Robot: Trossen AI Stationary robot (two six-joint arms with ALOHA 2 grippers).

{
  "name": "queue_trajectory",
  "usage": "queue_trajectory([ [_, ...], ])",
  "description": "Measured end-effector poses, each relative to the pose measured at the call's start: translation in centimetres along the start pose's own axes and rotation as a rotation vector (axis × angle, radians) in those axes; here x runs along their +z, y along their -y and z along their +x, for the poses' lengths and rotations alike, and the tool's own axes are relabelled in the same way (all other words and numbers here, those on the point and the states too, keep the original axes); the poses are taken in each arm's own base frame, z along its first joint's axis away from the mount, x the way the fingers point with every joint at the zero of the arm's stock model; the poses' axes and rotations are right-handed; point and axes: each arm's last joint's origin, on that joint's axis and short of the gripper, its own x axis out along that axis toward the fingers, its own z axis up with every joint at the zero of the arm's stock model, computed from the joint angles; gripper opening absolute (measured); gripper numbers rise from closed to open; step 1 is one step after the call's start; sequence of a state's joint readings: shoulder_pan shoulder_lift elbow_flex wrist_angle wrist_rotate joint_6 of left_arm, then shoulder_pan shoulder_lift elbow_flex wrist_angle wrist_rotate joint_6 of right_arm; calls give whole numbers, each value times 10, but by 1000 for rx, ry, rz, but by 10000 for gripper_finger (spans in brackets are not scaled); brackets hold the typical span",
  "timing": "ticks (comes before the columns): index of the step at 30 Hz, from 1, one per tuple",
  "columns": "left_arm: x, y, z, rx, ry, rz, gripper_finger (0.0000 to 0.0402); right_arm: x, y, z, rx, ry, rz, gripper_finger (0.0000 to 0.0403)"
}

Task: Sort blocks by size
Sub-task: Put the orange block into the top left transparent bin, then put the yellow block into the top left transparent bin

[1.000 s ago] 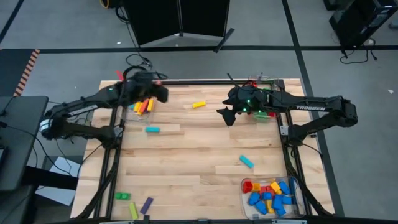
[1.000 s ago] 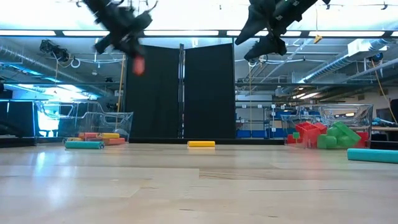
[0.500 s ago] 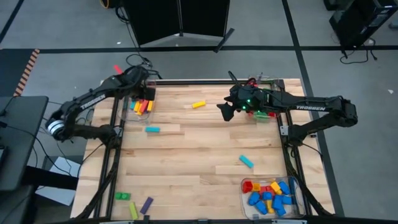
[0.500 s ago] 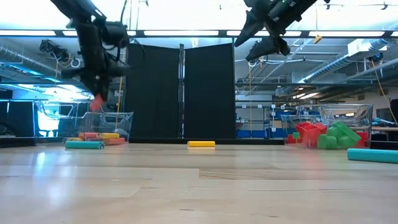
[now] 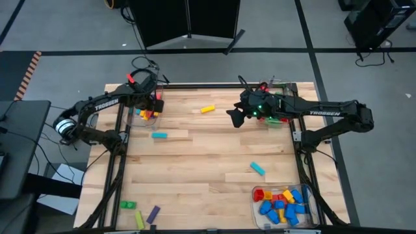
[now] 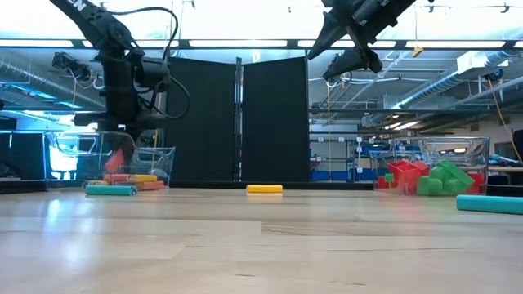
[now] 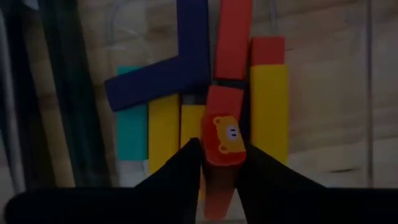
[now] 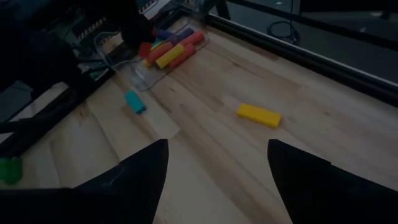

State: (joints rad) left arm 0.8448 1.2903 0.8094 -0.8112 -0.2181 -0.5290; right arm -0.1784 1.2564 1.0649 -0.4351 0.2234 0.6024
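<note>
Left fingers (image 7: 221,171) narrow, flanking a red bar (image 7: 225,134), arm pointing down into the upper-left bin (image 5: 144,112). Right fingers (image 8: 214,180) spread wide, empty, arm raised upper right over tabletop (image 5: 208,169).

My arms are dark, near black — jointed tubes with white lettering on the forearm: the left arm (image 5: 104,104) and the right arm (image 5: 325,112) alike. Black cables loop off my left wrist. Small green lights glow on my right wrist (image 5: 260,107). My fingers (image 8: 140,177) are matte black, smooth, tapering wedges — broad at the base, narrowing toward blunt tips.
</note>
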Motion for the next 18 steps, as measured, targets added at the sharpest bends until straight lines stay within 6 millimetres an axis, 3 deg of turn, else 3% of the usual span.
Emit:
queue_trajectory([
  [11,4,2,-2,-33,29,-18,125,0,0,0,1,-1,-13,284],
  [18,24,9,-23,-96,112,26,156,-1,0,0,0,-10,-24,284],
])
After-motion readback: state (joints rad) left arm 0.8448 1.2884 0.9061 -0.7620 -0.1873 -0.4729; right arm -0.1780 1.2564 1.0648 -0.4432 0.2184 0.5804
